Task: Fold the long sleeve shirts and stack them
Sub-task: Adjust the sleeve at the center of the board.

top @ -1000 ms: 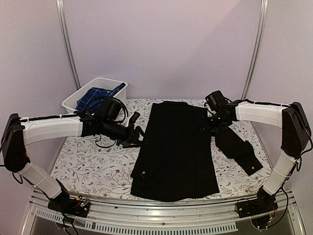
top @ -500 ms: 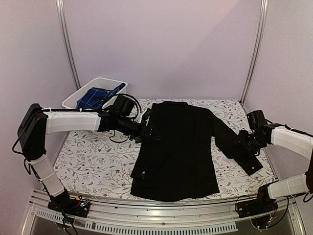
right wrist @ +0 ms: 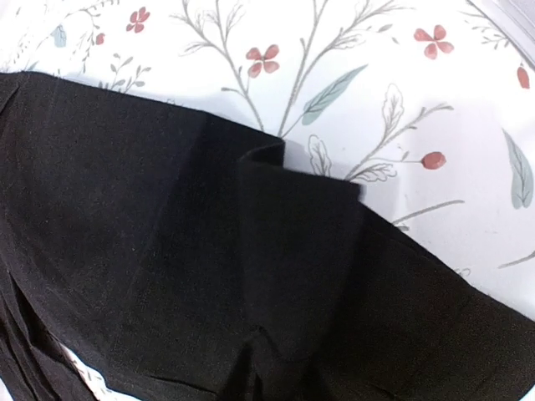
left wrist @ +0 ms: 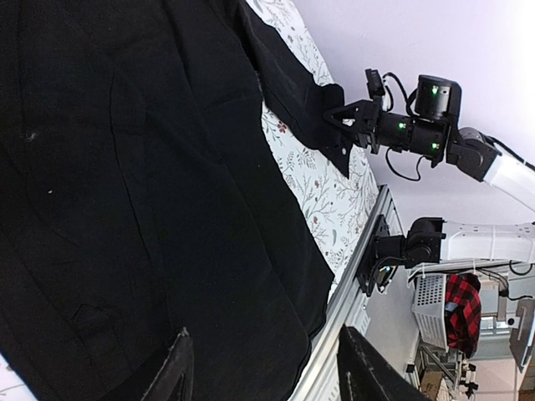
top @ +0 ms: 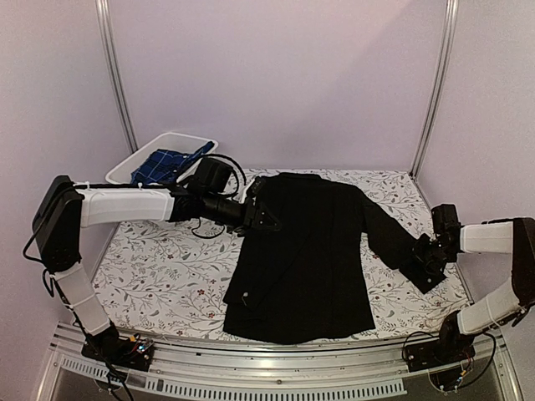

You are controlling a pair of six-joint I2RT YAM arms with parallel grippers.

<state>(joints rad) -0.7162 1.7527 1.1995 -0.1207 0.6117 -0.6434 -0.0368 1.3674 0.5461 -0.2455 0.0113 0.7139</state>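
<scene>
**Right sleeve drawn out, both claws now at the black shirt (top: 305, 259)**

A second ago my right arm was reaching in over the far right shoulder of the shirt. Now it has swung out and dropped low, and my right claw (top: 425, 255) sits at the cuff (top: 428, 280) of the right sleeve (top: 391, 236). The sleeve runs out straight from the shoulder toward the near right. The wrist view shows only black cloth over the flowered table (top: 159, 267), with just the fingertips in sight, so I cannot tell whether that claw has pinched the cuff yet.

My left claw (top: 261, 215) has come in from the bare cloth on the left and now hangs over the shirt's far left shoulder, beside the collar. Its fingers stand apart with nothing between them.

I judge this to be the set-up for folding the sleeve across the body. The shirt lies flat and face down in the middle of the table, hem toward me.

Room is uneven. The cuff lies close to the table's right edge and my right elbow is folded tight there. The open path is inward over the shirt — left of the shirt there is bare table. The plaid shirt (top: 167, 163) waits in the white tub (top: 194, 140) at the far left, well apart.
</scene>
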